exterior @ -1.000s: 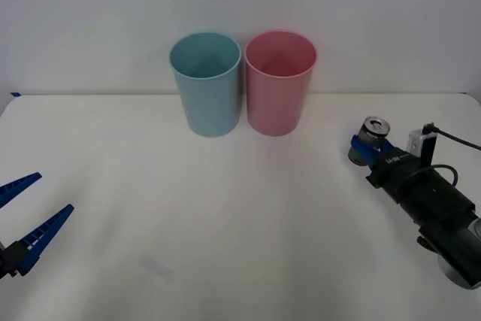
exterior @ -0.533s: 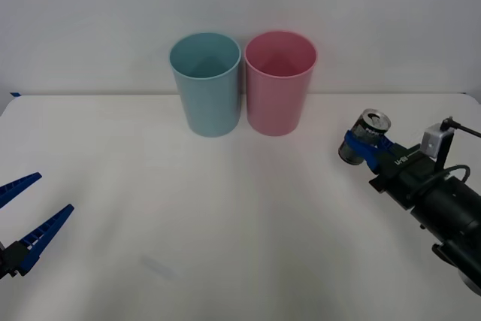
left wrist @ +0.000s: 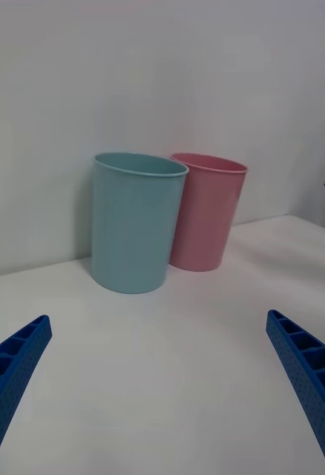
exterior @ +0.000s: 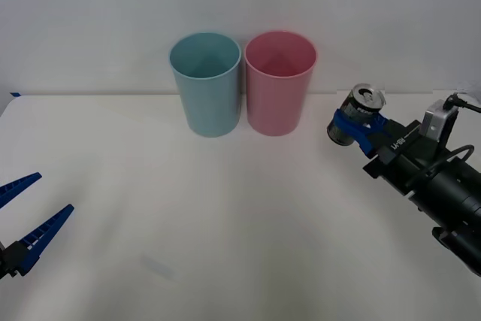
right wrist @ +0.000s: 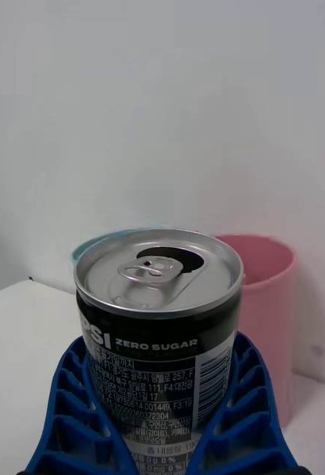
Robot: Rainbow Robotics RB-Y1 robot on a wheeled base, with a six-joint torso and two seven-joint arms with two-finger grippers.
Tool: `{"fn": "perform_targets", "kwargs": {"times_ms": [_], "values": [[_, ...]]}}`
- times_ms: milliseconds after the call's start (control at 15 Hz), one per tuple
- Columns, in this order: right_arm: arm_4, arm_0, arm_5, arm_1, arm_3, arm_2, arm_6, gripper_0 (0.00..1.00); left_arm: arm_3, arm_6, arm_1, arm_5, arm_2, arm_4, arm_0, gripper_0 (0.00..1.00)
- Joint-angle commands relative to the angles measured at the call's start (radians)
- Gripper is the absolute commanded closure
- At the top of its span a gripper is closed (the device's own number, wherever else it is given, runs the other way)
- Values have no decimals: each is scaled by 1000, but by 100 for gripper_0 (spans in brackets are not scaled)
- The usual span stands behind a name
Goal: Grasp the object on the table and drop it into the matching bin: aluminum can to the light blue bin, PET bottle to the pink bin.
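Our right gripper (exterior: 352,127), clenched on the can (exterior: 353,114), has lifted it off the table (exterior: 225,208) and leftward, near the pink bin (exterior: 279,80); the blue bin (exterior: 206,83) lies beyond. Left gripper (exterior: 21,212) waits spread, near left.

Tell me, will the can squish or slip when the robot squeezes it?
Probably neither. The can is metal and its tab hole is open, so it may be empty, light and dentable. The right pincer hugs it with ribbed blue fingers, which likely stops slipping. Dropped sideways, its round body would likely roll.
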Motion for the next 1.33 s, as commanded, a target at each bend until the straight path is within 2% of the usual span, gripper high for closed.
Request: {"fn": "perform_targets", "kwargs": {"times_ms": [67, 267, 667, 1000, 1333], "values": [[40, -59, -12, -6, 1, 10, -21, 100, 0, 0, 0, 0, 0, 0, 0, 0], [48, -142, -12, -39, 13, 58, -90, 100, 0, 0, 0, 0, 0, 0, 0, 0], [86, -365, -32, -55, 168, 124, -111, 100, 0, 0, 0, 0, 0, 0, 0, 0], [181, -569, -33, -10, 350, 170, -156, 100, 0, 0, 0, 0, 0, 0, 0, 0], [238, -748, -32, 57, 548, 199, -173, 100, 0, 0, 0, 0, 0, 0, 0, 0]]}}
